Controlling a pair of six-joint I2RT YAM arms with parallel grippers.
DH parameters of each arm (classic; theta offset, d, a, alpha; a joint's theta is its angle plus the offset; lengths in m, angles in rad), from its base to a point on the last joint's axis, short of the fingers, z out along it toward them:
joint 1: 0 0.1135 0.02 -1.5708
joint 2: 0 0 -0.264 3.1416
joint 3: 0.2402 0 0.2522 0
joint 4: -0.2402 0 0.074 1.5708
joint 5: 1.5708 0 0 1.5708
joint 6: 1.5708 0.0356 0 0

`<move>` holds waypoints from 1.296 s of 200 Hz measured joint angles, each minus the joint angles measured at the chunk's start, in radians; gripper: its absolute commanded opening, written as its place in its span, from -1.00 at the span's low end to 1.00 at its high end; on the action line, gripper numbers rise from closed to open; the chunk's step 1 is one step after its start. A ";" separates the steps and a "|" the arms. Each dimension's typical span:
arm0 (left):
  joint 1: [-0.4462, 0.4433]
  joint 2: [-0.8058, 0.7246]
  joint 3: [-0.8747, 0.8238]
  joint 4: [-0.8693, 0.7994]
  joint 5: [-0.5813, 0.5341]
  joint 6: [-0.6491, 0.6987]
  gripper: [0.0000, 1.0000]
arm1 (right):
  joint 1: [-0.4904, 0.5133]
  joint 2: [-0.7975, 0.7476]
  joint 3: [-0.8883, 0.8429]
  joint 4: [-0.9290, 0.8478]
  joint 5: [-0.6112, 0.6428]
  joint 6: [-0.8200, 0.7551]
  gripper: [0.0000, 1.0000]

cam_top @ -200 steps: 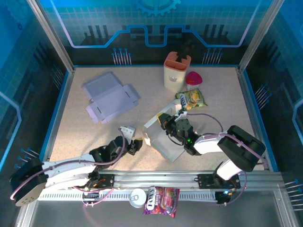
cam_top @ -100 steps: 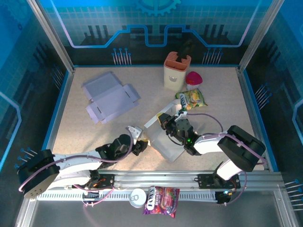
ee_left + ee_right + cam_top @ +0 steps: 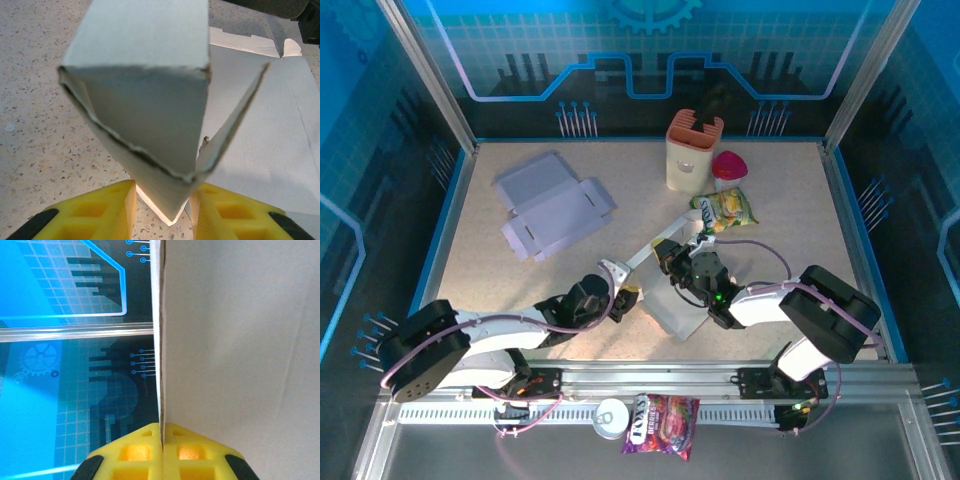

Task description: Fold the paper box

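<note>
The paper box (image 3: 672, 312) lies half folded at the middle of the table, grey-white card with one flap raised. In the left wrist view a folded corner of the paper box (image 3: 145, 100) hangs down between my left gripper (image 3: 162, 200), whose yellow fingers (image 3: 95, 210) stand narrowly open on either side, a slit of light at the left one. From above, the left gripper (image 3: 623, 296) sits at the box's left edge. My right gripper (image 3: 672, 255) is at the box's far side. It is shut on the thin edge of an upright wall of the paper box (image 3: 235, 340), right gripper (image 3: 162, 435) pads pressed together.
A second, flat unfolded box (image 3: 552, 205) lies at the back left. A cream holder (image 3: 690, 155), a red item (image 3: 728, 165) and a yellow snack bag (image 3: 725, 209) stand behind the right gripper. A can (image 3: 611, 417) and a candy bag (image 3: 660, 422) rest on the front rail.
My left arm has moved right and forward to the box's left edge, and its jaws have narrowed around the folded corner. The right gripper has kept still, holding the wall.
</note>
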 measured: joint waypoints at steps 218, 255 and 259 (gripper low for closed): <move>-0.114 0.158 0.097 -0.001 -0.367 -0.123 -0.50 | 0.060 0.068 -0.026 0.159 0.149 0.021 -1.00; -0.134 0.201 0.149 -0.050 -0.467 -0.200 -0.51 | 0.079 0.068 -0.026 0.171 0.202 0.031 -1.00; -0.135 0.202 0.150 -0.051 -0.473 -0.206 -0.53 | 0.080 0.068 -0.026 0.172 0.207 0.032 -1.00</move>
